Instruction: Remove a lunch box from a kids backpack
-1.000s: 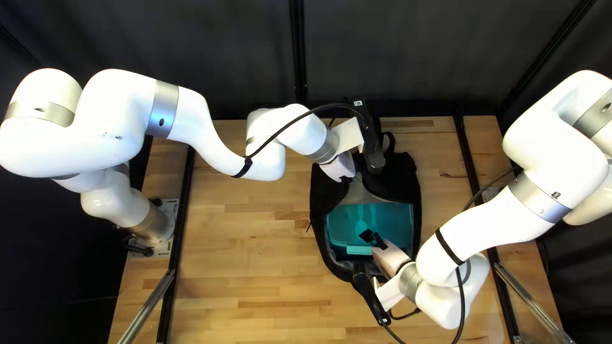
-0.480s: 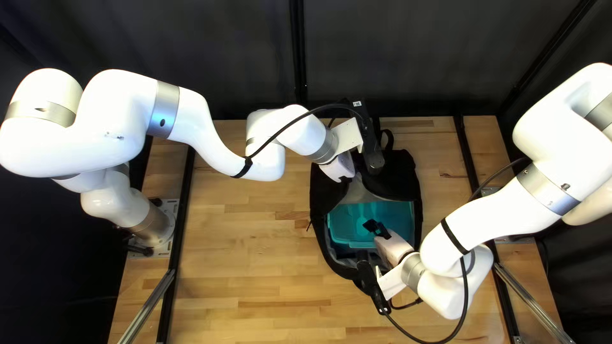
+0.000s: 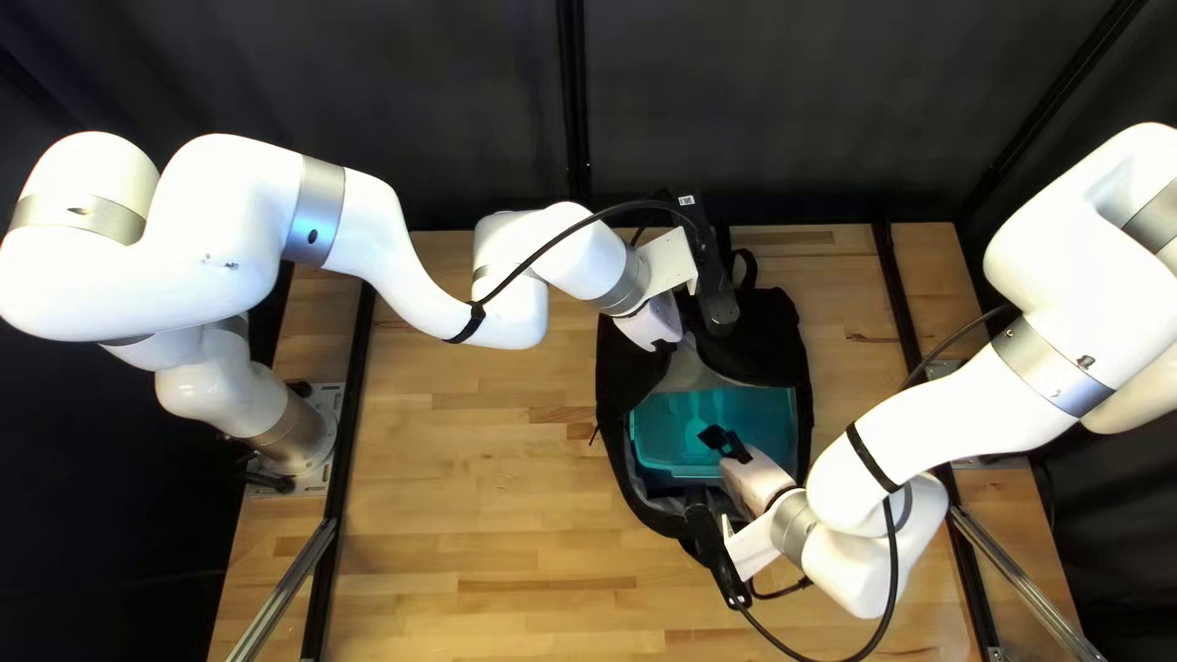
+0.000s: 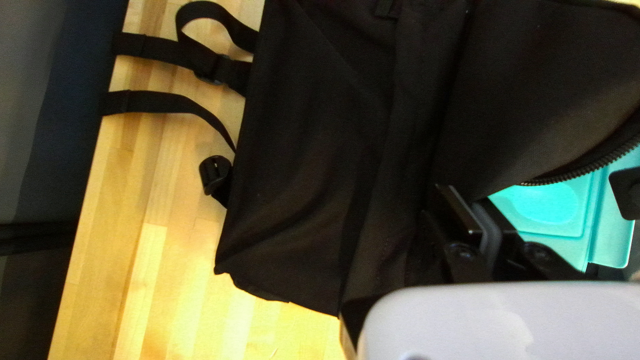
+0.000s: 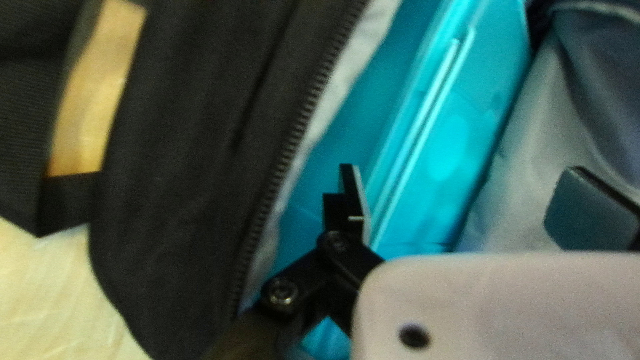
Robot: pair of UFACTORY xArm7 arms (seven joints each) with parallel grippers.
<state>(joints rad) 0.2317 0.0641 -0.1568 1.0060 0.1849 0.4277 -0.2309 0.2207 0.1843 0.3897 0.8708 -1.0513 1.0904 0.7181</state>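
Down in the open black backpack [image 3: 785, 337], teal lunch box [image 3: 760, 411], set well inside, with dark cloth around it. Right claw [image 3: 726, 444] reaching in over the box's near part, fingers wide apart: by the right wrist view, one over teal plastic close to the rim, the other against a backdrop of grey lining [image 5: 547, 133]. Left claw [image 3: 660, 321] at the backpack's far part, fingers together, clamped on the black cloth beside the opening. In the way over the box's far edge, a dark flap, edged with a zip [image 4: 590, 169] in the left wrist view. On the black housing by the left claw, a small white label [image 3: 688, 199] with dark marks too small to read.

Beneath it all, a light wooden surface [image 3: 466, 490] of joined strips, a few darker. Spread across it past the backpack, black straps [image 4: 157, 103] and a buckle [image 4: 215, 175]. Along the left side, a black rail and a silver bar [image 3: 285, 589]; much the same along the right side. Behind the far edge, a dark curtain [image 3: 785, 123] split by a black upright [image 3: 574, 98]. Looped along both white arms, black cables [image 3: 540, 249].
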